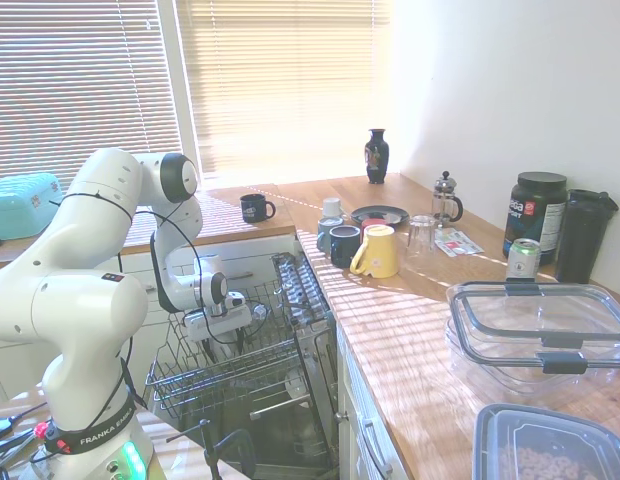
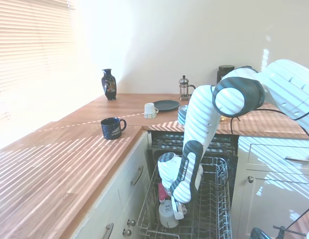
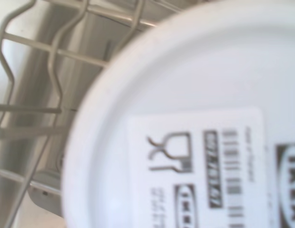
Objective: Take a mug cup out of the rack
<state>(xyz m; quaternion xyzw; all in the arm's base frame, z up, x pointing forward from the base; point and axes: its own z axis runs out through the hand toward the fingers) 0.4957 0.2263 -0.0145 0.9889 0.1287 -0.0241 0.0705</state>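
Note:
The mug cup (image 2: 167, 218) is white and stands in the near left part of the rack (image 2: 214, 209), a grey wire dishwasher basket pulled out below the counter. My gripper (image 2: 177, 211) reaches down into the rack, right at the mug's side. In the wrist view the mug's white base (image 3: 185, 118) with a printed label fills most of the picture, with rack wires (image 3: 52, 71) beside it. From the first exterior view my gripper (image 1: 218, 322) hangs low over the rack (image 1: 225, 375), and the mug is hidden behind it.
On the wooden counter stand a black mug (image 2: 112, 128), a small white cup (image 2: 150, 110), a dark plate (image 2: 166, 105), a yellow mug (image 1: 378, 251), a French press (image 1: 446, 199) and a vase (image 1: 377, 156). A pink item (image 2: 162, 191) sits in the rack behind the mug.

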